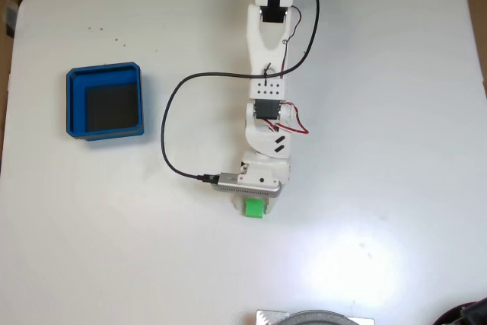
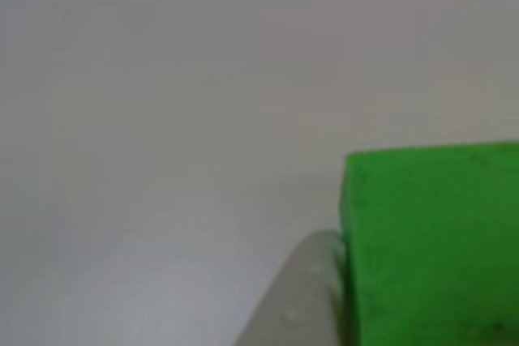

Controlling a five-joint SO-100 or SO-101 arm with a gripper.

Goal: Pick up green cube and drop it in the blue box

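Tool (image 1: 255, 202) down over green cube (image 1: 255, 208) on worktop (image 1: 380, 112), likely for grasping. One finger (image 2: 304, 301) touching cube's side; grip state impossible to tell. Blue box (image 1: 104, 103) well apart.

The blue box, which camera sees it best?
The fixed view: the whole blue box sits at the table's left, with its walls and dark floor plain to see. The other view is close up on the green cube and bare table.

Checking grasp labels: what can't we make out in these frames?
- Gripper jaws: fixed view, hidden under the wrist; open or shut unknown.
- Green cube: partly under the gripper; in the other view blurred, cut off at right and bottom.
- Blue box floor: dark, detail unreadable.
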